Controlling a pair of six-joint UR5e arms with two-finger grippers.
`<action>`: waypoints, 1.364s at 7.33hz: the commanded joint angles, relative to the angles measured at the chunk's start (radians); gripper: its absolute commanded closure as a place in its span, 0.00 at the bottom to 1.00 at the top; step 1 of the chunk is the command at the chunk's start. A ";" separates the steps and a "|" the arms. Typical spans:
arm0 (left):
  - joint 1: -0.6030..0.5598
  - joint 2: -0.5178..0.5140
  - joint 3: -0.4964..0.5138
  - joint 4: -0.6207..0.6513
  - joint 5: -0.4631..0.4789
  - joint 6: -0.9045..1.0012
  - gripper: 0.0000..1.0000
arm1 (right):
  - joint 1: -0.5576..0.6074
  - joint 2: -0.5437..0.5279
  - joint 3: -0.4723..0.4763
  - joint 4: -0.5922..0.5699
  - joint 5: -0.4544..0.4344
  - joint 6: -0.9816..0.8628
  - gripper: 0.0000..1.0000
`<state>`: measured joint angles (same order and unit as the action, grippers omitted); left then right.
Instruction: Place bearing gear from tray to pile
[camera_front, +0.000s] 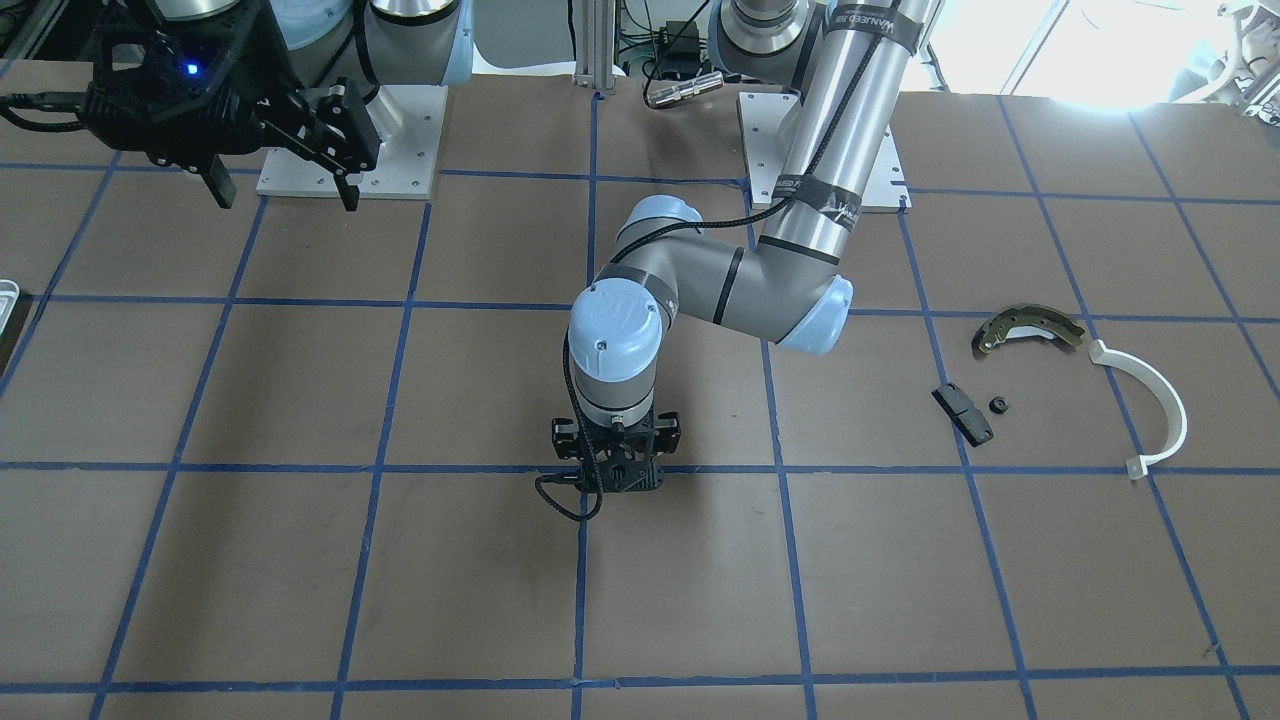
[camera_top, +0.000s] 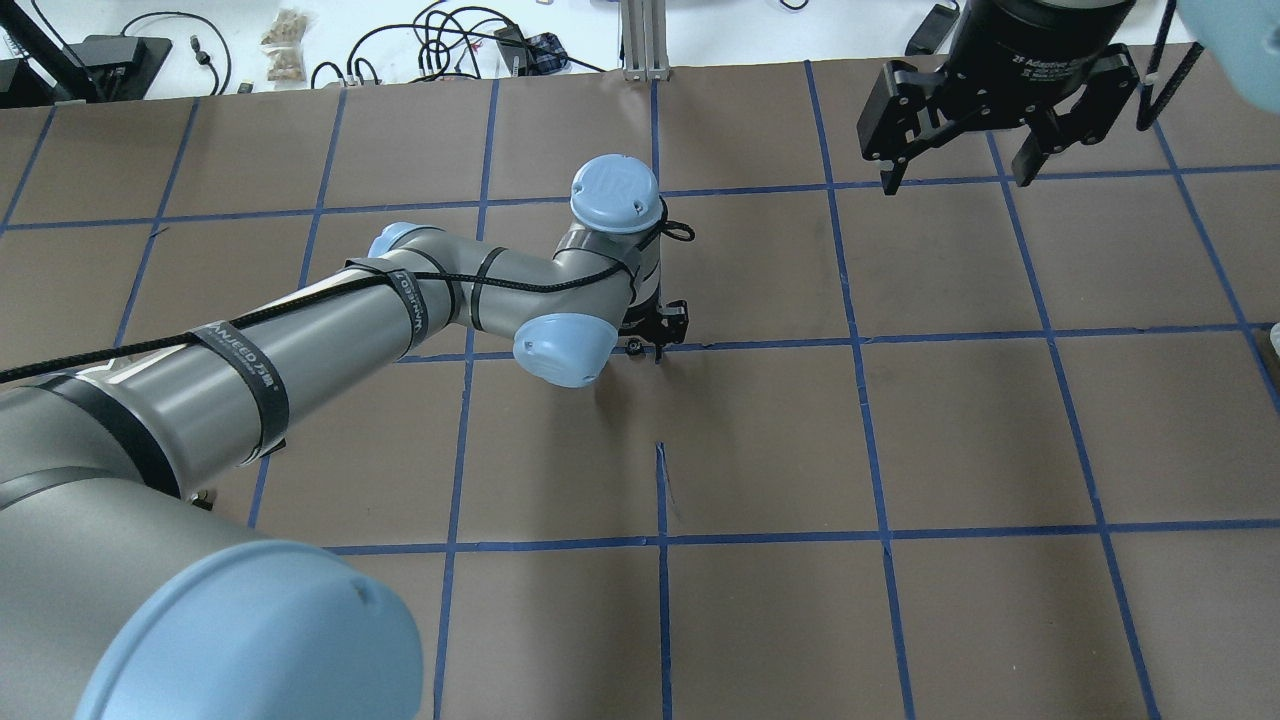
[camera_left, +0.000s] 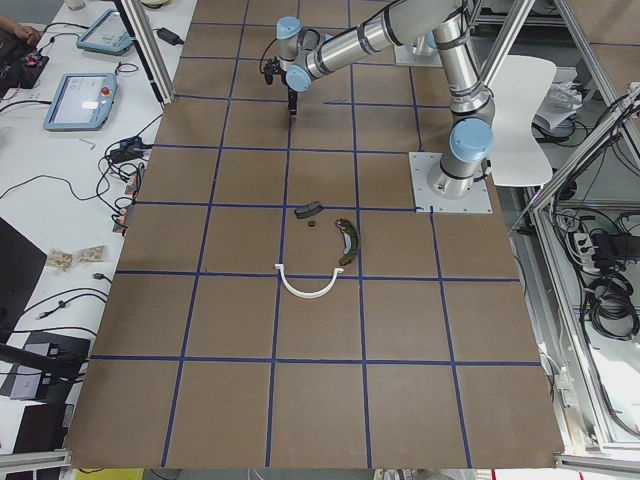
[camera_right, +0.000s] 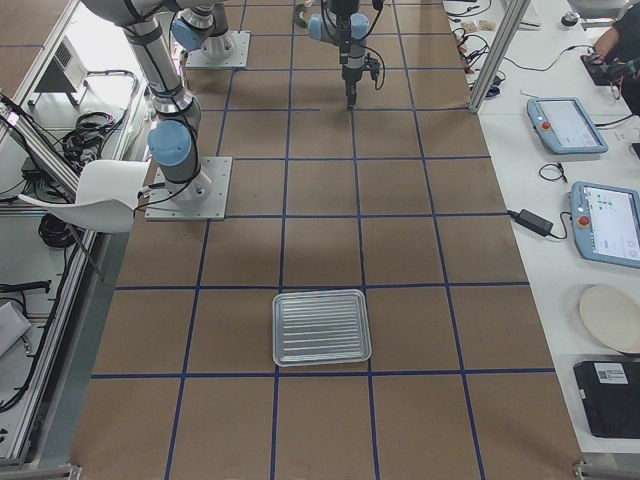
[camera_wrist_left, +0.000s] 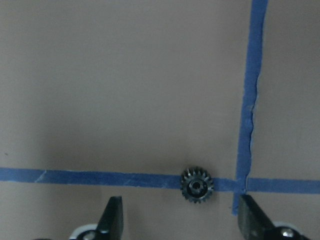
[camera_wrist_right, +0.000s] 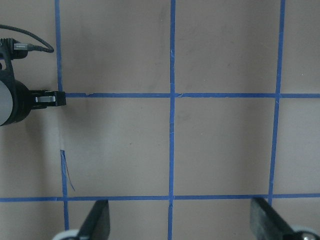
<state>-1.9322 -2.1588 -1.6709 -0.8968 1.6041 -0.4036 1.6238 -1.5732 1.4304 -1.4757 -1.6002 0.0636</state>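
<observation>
The bearing gear (camera_wrist_left: 196, 184), small, dark and toothed, lies flat on a blue tape line at mid-table. My left gripper (camera_wrist_left: 179, 201) is open directly above it, with one finger on each side and not touching. It also shows in the top view (camera_front: 615, 482). My right gripper (camera_front: 283, 190) is open and empty, held high near its base. The tray (camera_right: 321, 327) stands empty at the table's right end. The pile holds the olive brake shoe (camera_front: 1030, 328), the white half-ring (camera_front: 1150, 400), the black block (camera_front: 962, 413) and a small black part (camera_front: 996, 404).
The brown table (camera_top: 960, 440) is marked with a grid of blue tape. My left arm's elbow (camera_front: 800, 300) stretches over the middle. Both arm bases (camera_front: 350, 140) stand at the robot's edge. Cables and tablets lie on the white bench (camera_right: 590, 200) beyond the table.
</observation>
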 joint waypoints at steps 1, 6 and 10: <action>-0.001 -0.009 0.019 0.001 0.002 0.006 0.52 | 0.001 0.002 0.001 -0.011 0.002 0.016 0.00; 0.012 0.039 0.023 -0.020 0.005 0.047 0.89 | 0.002 0.004 0.004 -0.003 0.003 0.013 0.00; 0.408 0.270 0.000 -0.298 0.096 0.511 0.91 | 0.002 0.004 0.004 -0.003 0.000 0.012 0.00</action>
<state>-1.6608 -1.9577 -1.6648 -1.1263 1.6433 -0.0452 1.6257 -1.5692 1.4343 -1.4790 -1.5993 0.0754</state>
